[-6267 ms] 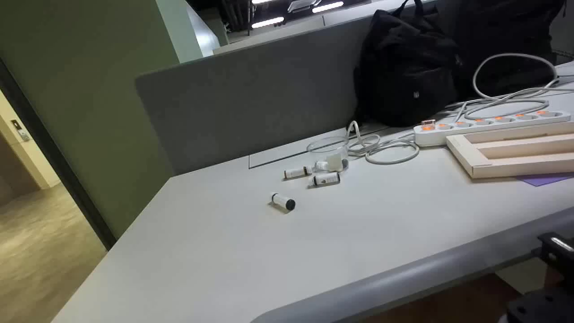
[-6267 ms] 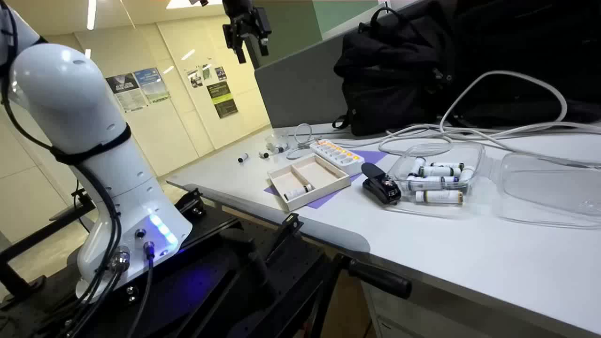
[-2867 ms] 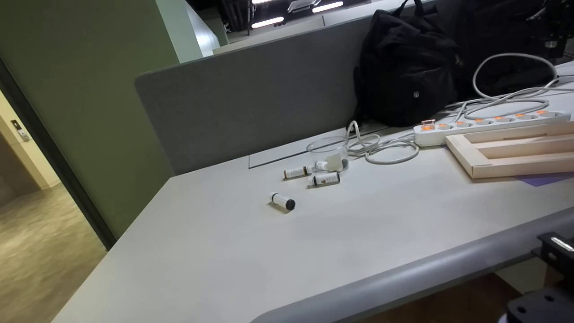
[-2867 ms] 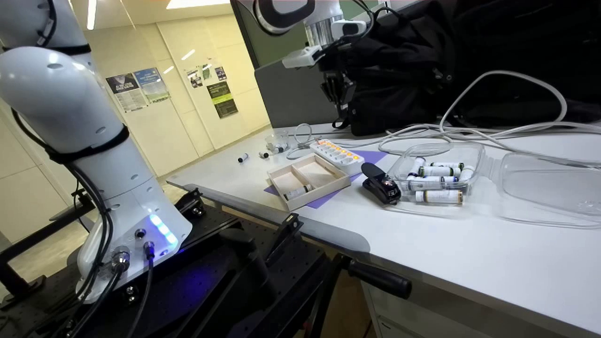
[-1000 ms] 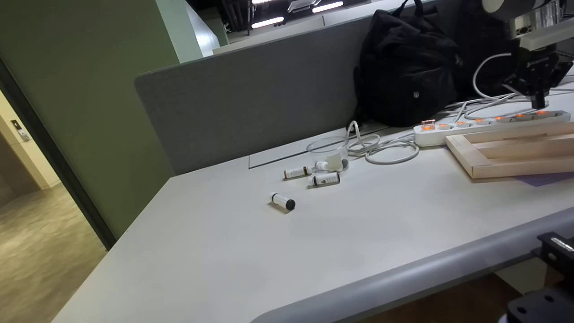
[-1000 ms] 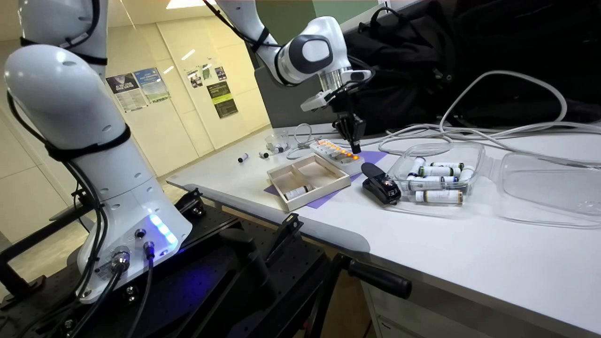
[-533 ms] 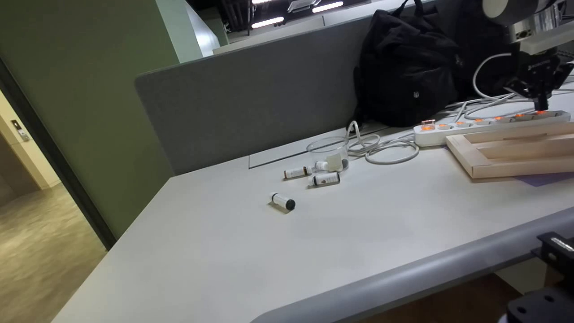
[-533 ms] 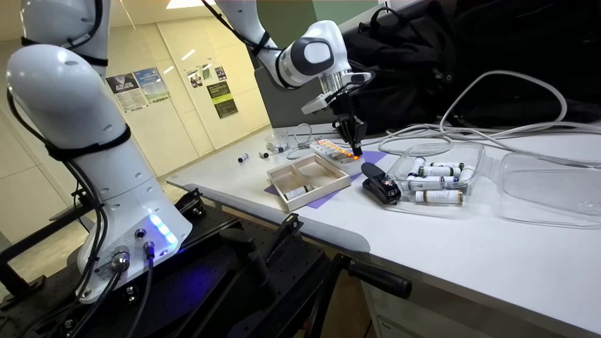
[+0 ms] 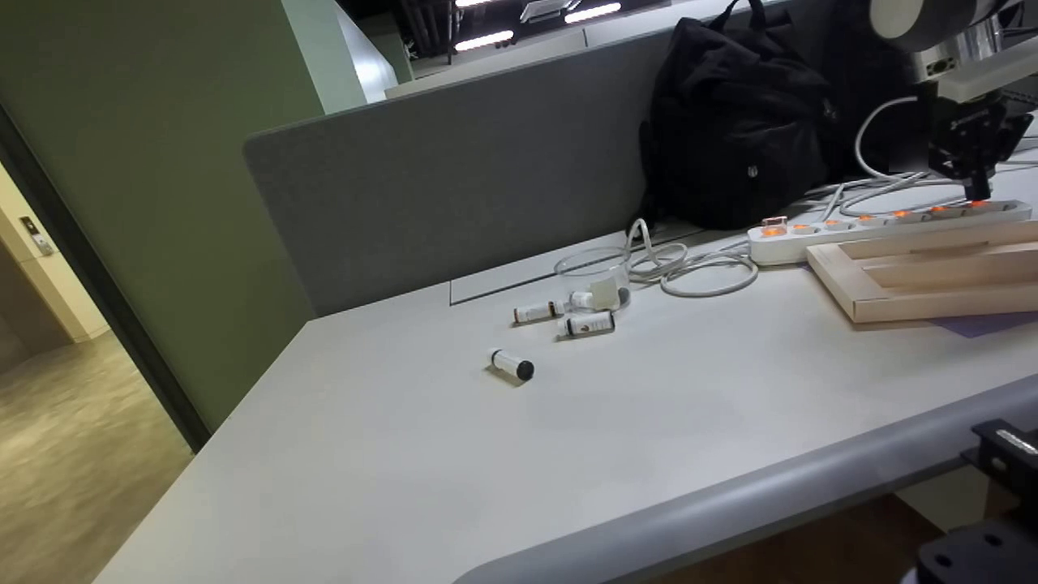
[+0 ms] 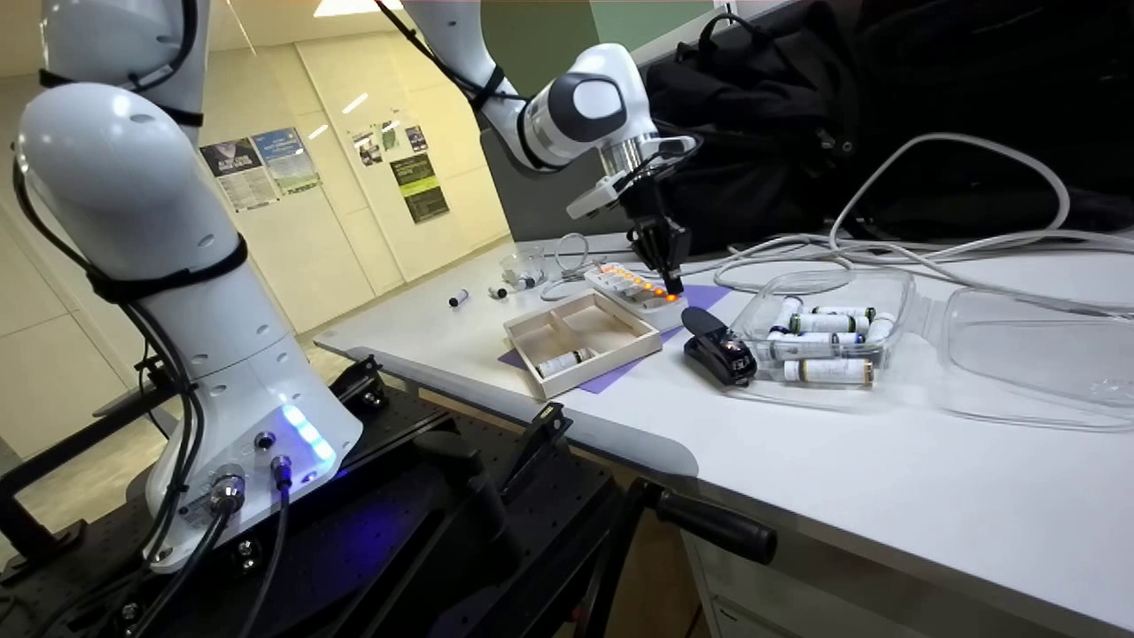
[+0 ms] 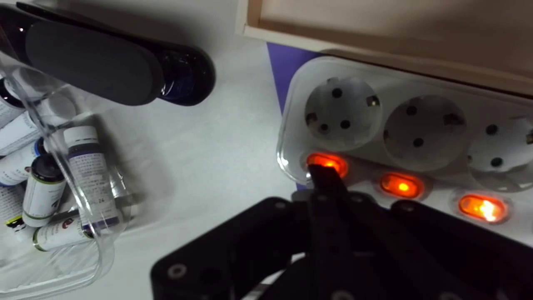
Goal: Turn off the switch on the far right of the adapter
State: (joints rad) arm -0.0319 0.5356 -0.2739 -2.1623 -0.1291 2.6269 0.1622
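The adapter (image 11: 374, 146), a white power strip with a row of sockets and orange-lit switches, lies on the table and shows in both exterior views. Its end switch (image 11: 335, 160), at the strip's right end in an exterior view (image 9: 980, 203), glows orange. My gripper (image 11: 325, 171) is shut, nothing between its fingers, and points down at that end switch. In the wrist view the fingertips cover the switch's lower edge. Whether they touch or press it I cannot tell. The neighbouring switch (image 11: 402, 186) is lit too. The gripper (image 10: 673, 285) hides part of the strip's end.
A pale wooden tray (image 10: 611, 361) stands right along the strip's side. Near the strip's end are a black stapler (image 10: 722, 350) and a clear container (image 10: 904, 306) with several bottles. White cables (image 10: 886, 257) and a black backpack (image 9: 738, 130) lie behind.
From high above the table, my gripper has come down to the strip's end, its jaws now shut after being apart. Over the last half second it has barely moved; the end switch stays lit.
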